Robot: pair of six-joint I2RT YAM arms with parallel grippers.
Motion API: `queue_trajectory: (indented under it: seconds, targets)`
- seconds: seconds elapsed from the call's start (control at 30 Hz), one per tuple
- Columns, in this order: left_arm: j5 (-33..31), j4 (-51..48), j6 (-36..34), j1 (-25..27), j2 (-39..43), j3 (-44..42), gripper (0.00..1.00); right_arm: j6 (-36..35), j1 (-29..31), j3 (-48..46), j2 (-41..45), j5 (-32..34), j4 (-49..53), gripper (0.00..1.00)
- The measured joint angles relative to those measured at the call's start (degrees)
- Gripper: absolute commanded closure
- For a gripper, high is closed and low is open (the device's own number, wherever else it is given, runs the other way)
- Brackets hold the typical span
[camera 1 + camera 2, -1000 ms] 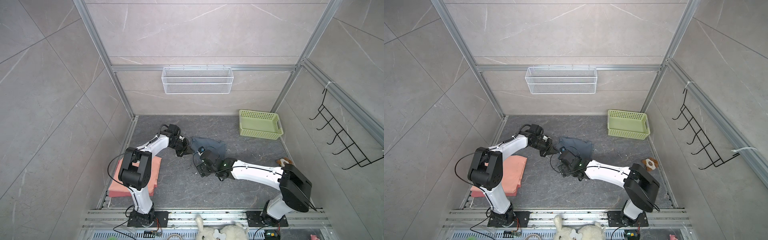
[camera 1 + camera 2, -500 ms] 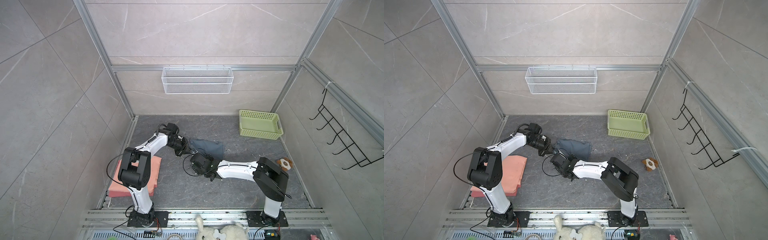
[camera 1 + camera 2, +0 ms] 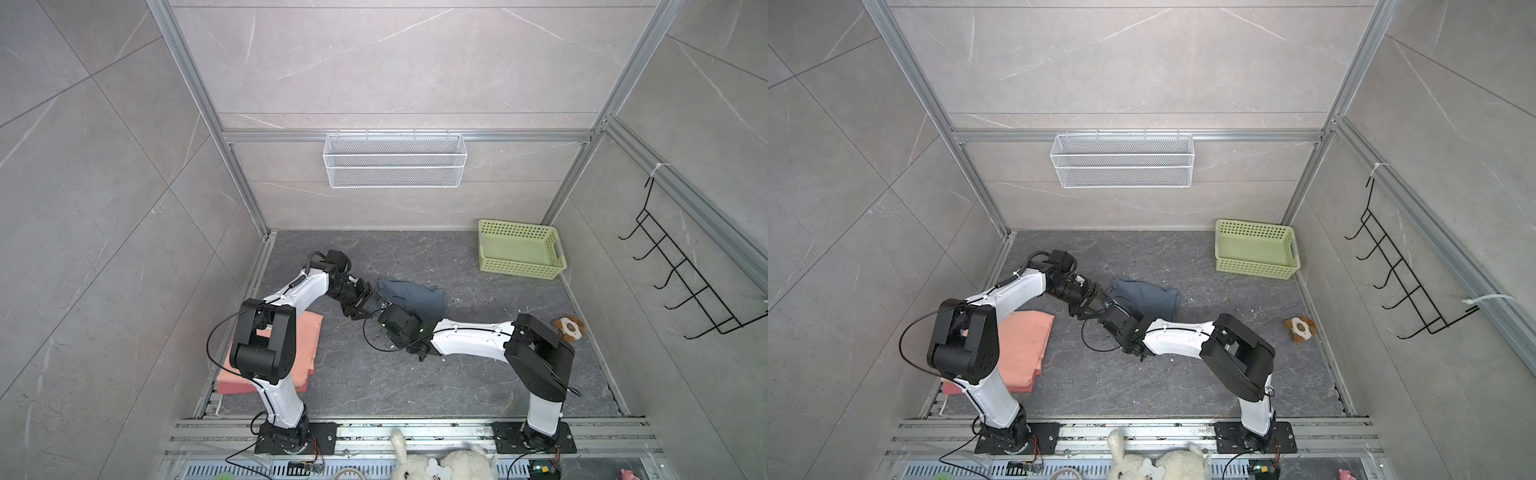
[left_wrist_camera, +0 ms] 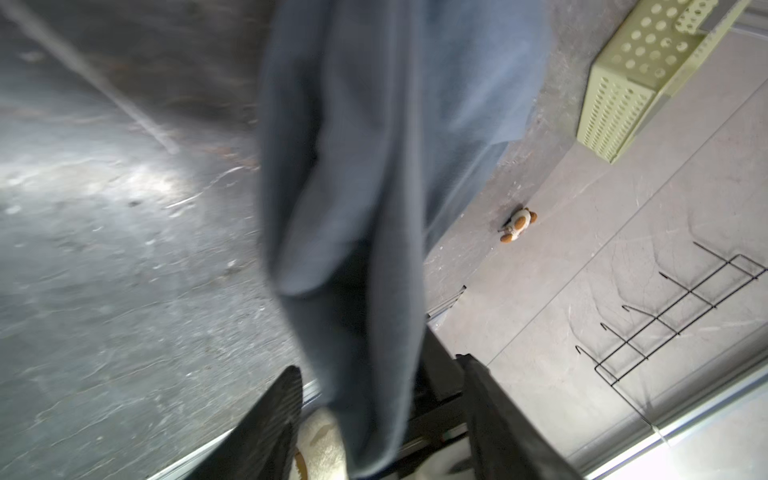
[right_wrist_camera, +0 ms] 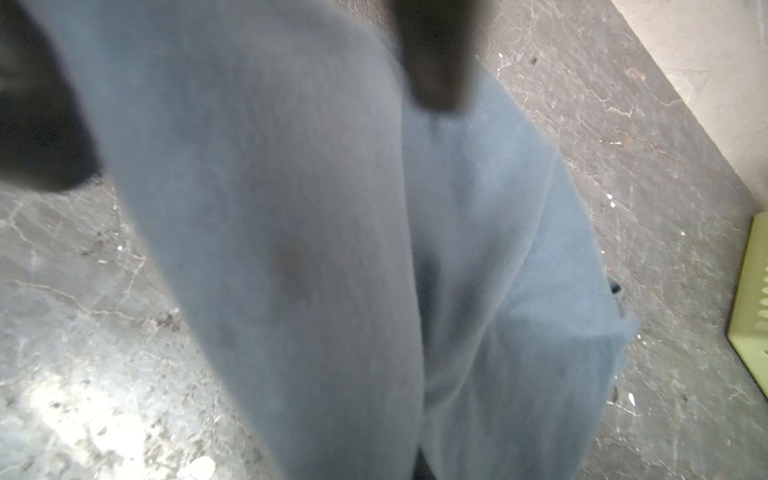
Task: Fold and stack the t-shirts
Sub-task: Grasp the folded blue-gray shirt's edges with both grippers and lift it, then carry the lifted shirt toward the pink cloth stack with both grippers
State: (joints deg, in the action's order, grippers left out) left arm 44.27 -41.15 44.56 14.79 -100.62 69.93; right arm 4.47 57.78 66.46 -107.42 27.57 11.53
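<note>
The slate blue-grey t-shirt (image 3: 415,297) (image 3: 1148,299) lies crumpled mid-floor, its left corner lifted. My left gripper (image 3: 371,304) (image 4: 378,365) is open; the shirt (image 4: 374,166) hangs loosely between its spread fingers. My right gripper (image 3: 384,312) (image 3: 1106,310) meets it there, shut on that corner. In the right wrist view the cloth (image 5: 332,249) fills most of the picture and the jaw tips show at the top. Folded salmon-pink t-shirts (image 3: 307,345) (image 3: 1025,345) lie stacked at the left, beside the left arm.
A pale green basket (image 3: 519,253) (image 3: 1254,249) stands at the back right. A small brown-and-white plush toy (image 3: 568,328) (image 3: 1300,328) lies by the right wall. A white wire shelf (image 3: 395,160) hangs on the back wall, a black hook rack (image 3: 685,291) on the right wall.
My left gripper has opened and let go of the blue-grey shirt corner. My right gripper moved left to that corner and closed on it.
</note>
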Motion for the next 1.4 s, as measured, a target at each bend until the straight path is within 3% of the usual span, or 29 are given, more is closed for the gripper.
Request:
queue_trajectory:
  seconds: [0.23,0.77,0.97,1.3,1.4]
  targets:
    - [3.04,1.68,0.35,-0.90,-0.90,-3.82,0.18,-0.02,0.00,-2.34,3.30,0.02,0.15,0.87]
    - [13.07,9.20,3.85,-0.26,-13.55,-0.15,0.21,0.48,0.00,-5.38,7.15,0.20,-0.07,0.87]
    - [14.67,13.27,7.30,0.50,-14.19,-0.22,0.32,1.09,0.00,-5.86,7.67,0.28,-0.55,0.87]
    - [16.74,23.15,14.47,1.03,-16.44,-1.64,0.66,3.08,0.02,-7.26,8.96,0.28,-1.16,0.87]
    - [17.49,25.77,16.24,1.11,-16.44,-2.32,0.82,3.54,0.02,-7.63,9.03,0.31,-1.33,0.87]
